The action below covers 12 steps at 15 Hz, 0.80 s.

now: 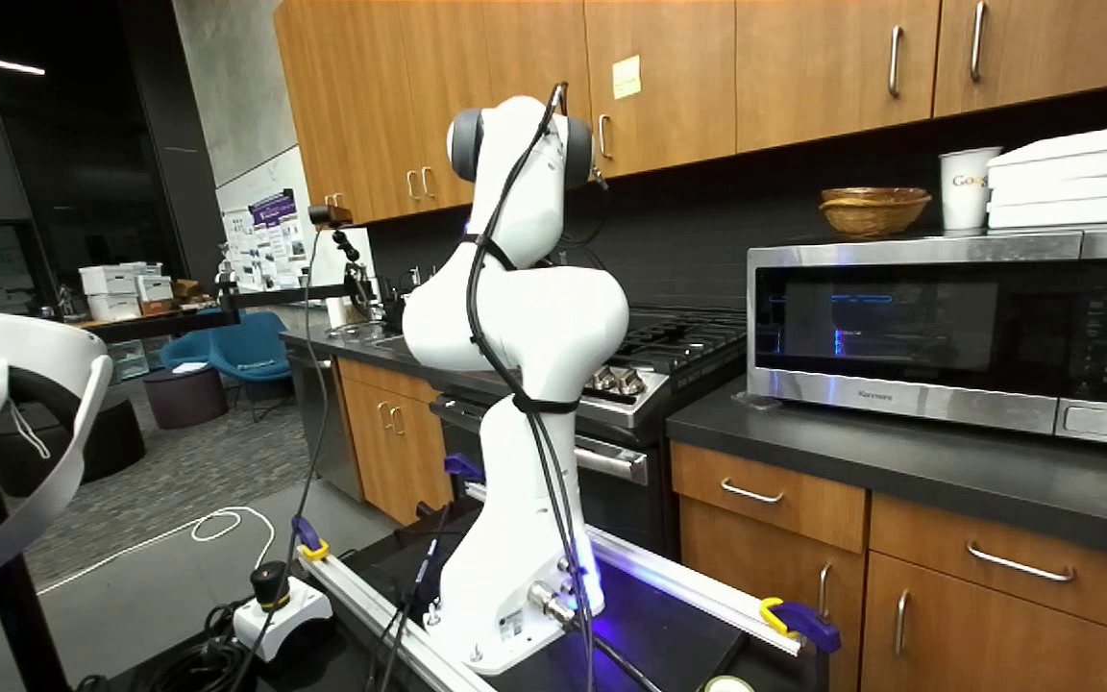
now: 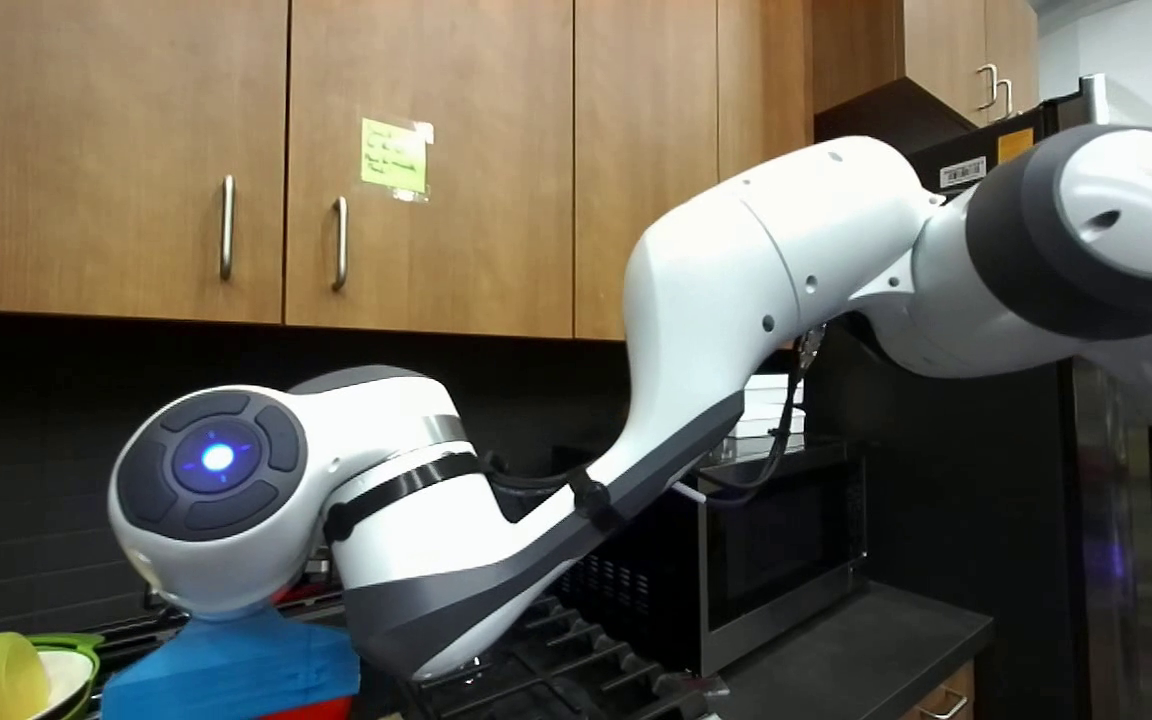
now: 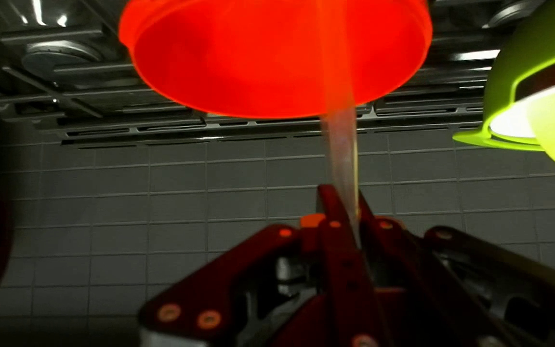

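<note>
Wrist view: claw [image 3: 348, 212] is pinching a pale stick [image 3: 342, 164], jaws nearly together; stick is overlapping red bowl [image 3: 258, 62], upper middle of frame. Grasp looks done; release is remaining.

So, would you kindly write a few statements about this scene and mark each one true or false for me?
1. The gripper is shut on a thin strip. True.
2. The note on the cabinet door is dark blue. False: it is yellow.
3. A white paper cup stands between the basket and the stacked white boxes. True.
4. The microwave hangs open. False: it is closed.
5. In the wrist view, the strip overlaps the red bowl. True.
6. In that same view, the green pot shows left of the red bowl. False: it shows to the right of it.
</note>
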### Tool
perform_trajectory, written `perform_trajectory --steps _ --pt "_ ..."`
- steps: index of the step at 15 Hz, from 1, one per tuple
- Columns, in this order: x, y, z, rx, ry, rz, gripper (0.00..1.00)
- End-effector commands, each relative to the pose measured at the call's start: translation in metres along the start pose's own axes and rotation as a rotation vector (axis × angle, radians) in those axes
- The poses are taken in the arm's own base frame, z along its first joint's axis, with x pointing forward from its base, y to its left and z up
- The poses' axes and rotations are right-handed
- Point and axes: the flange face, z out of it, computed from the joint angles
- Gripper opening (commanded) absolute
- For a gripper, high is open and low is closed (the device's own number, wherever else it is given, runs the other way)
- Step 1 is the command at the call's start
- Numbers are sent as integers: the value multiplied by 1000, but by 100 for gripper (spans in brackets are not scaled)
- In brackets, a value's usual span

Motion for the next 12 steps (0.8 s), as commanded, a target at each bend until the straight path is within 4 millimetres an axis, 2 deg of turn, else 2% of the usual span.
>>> perform_trajectory --steps 1,6,12 --pt "9 -14 9 3 36 -18 1" --pt "18 -12 20 -7 75 -41 1" --pt "47 13 36 -52 151 -42 1"
